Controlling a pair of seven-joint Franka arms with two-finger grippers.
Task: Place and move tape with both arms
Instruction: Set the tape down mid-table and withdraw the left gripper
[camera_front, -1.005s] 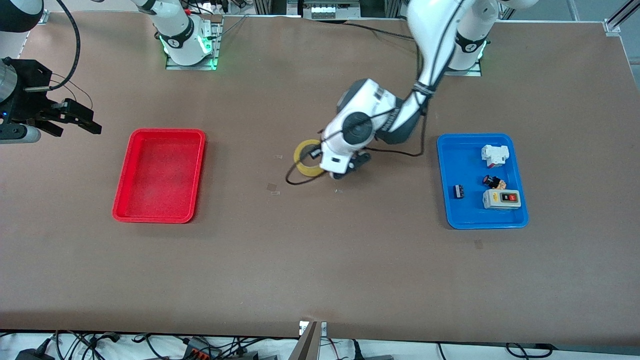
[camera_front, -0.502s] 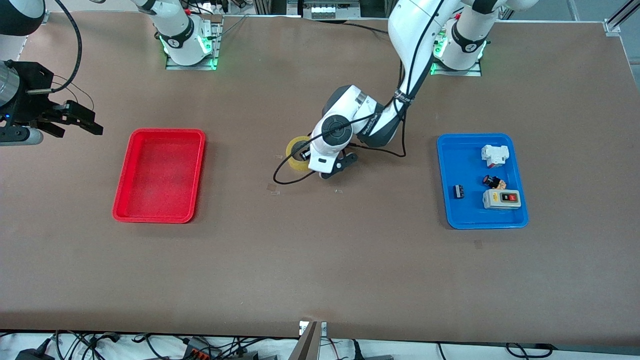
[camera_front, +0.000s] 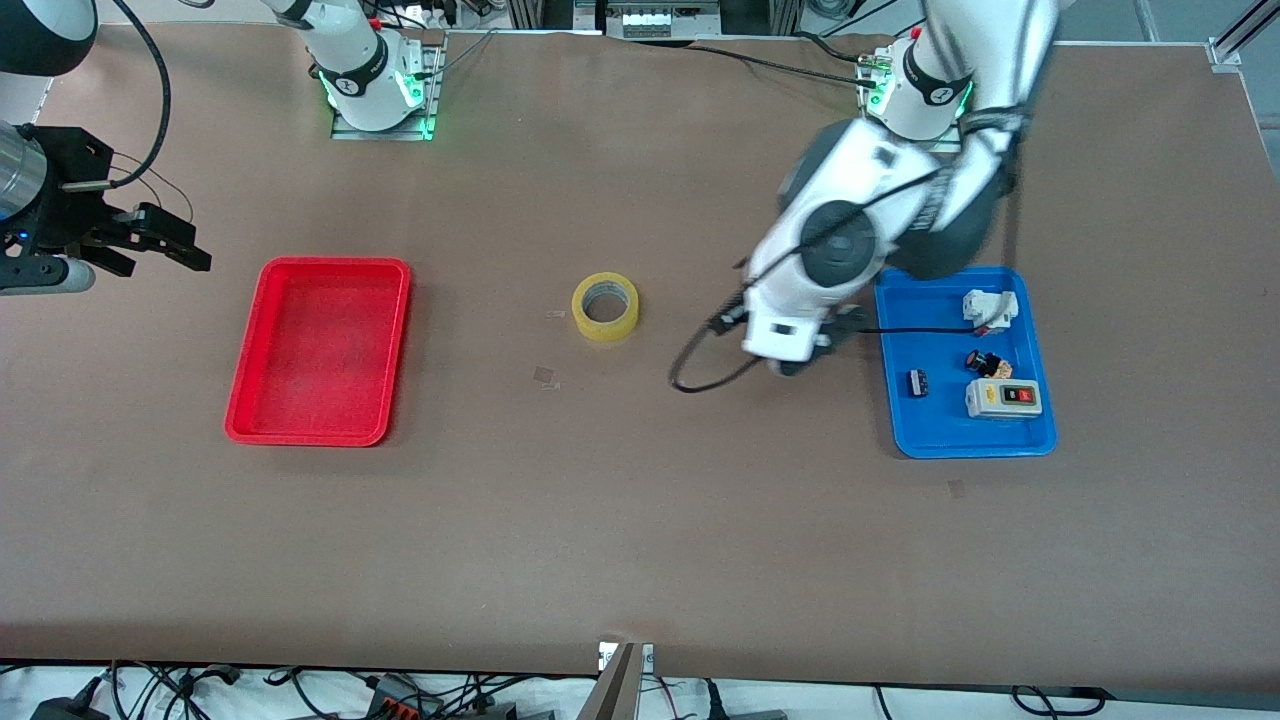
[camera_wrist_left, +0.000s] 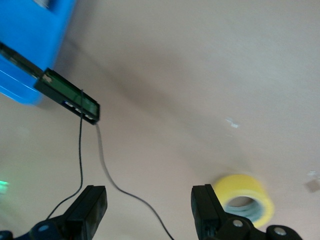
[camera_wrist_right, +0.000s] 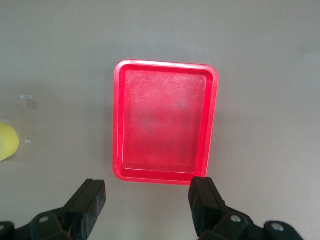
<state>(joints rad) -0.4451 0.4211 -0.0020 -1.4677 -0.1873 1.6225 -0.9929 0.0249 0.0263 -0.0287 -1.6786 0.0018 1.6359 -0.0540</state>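
brown table (camera_front: 640, 520): tape (camera_front: 605, 306) alone between red tray (camera_front: 318, 350), blue tray (camera_front: 962, 440).

Even, bright overhead light fell on the table (camera_front: 640, 520), leaving only soft, short shadows beside the red tray (camera_front: 318, 350). Motion blur smeared the left arm (camera_front: 850, 230), and the left wrist view was soft around the tape (camera_wrist_left: 245, 197).
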